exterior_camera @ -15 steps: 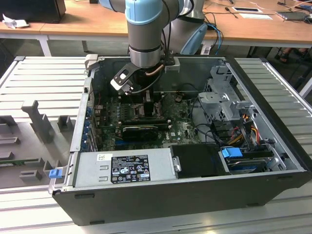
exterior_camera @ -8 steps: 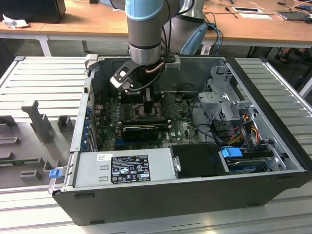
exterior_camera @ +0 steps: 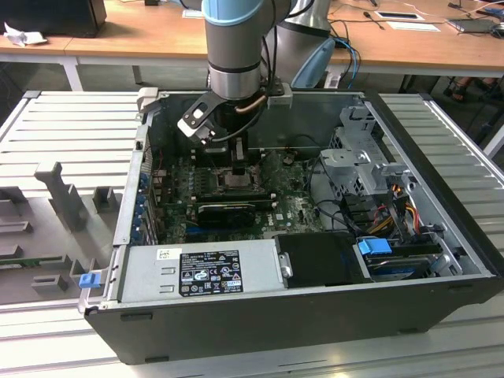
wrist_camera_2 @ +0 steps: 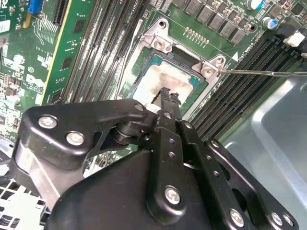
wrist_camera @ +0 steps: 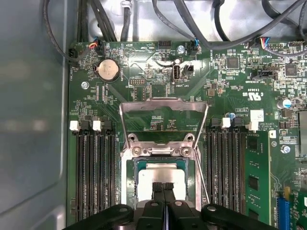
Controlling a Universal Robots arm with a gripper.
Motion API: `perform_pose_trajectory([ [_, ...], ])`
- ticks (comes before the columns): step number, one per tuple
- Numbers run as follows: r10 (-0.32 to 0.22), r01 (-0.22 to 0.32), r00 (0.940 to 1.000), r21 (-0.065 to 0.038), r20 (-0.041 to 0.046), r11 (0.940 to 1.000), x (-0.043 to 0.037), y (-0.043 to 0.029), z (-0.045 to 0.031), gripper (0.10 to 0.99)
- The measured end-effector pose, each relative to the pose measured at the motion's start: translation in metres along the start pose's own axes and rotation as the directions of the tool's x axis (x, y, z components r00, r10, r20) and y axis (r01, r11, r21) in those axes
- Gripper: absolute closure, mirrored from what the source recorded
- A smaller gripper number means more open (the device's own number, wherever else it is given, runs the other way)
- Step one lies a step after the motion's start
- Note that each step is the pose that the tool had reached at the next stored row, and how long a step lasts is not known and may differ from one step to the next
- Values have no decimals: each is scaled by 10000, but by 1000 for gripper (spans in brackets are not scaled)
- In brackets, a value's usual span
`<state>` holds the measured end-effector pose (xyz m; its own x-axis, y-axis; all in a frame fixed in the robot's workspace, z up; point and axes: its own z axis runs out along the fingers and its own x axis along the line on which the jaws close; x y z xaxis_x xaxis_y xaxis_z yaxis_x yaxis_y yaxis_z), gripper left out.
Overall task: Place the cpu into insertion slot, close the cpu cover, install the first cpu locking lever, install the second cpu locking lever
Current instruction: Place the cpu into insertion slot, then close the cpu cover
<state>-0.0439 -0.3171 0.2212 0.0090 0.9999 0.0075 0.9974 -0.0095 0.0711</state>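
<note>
The cpu (wrist_camera: 160, 173) lies flat inside the insertion slot (wrist_camera: 128, 178), its grey top smeared with pale residue; the second wrist view shows the cpu (wrist_camera_2: 158, 79) the same way. The cpu cover (wrist_camera: 163, 102) stands swung up and open behind the slot, the green board visible through its window. My gripper (wrist_camera: 163, 185) is shut with nothing between the fingers, its tips at or just above the chip's top, as in the second wrist view (wrist_camera_2: 167, 95). A thin locking lever (wrist_camera_2: 268, 73) sticks out free beside the slot. In the exterior view my gripper (exterior_camera: 238, 164) reaches down into the open computer case.
Long black memory slots (wrist_camera: 93, 172) flank the socket on both sides. Cables (wrist_camera: 144, 19) run along the case wall behind the board. A power supply (exterior_camera: 201, 268), a black graphics card (exterior_camera: 224, 213) and a drive cage (exterior_camera: 358, 157) crowd the case.
</note>
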Motion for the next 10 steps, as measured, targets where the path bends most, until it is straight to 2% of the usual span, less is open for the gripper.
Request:
perform_pose_trajectory([
  [5, 1, -1, 10000, 1, -4, 10000, 0, 10, -43, 980],
  [6, 8, -8, 10000, 16, -4, 10000, -5, 47, -40, 980],
  [10, 9, -9, 10000, 43, -25, 10000, -18, 89, -37, 980],
])
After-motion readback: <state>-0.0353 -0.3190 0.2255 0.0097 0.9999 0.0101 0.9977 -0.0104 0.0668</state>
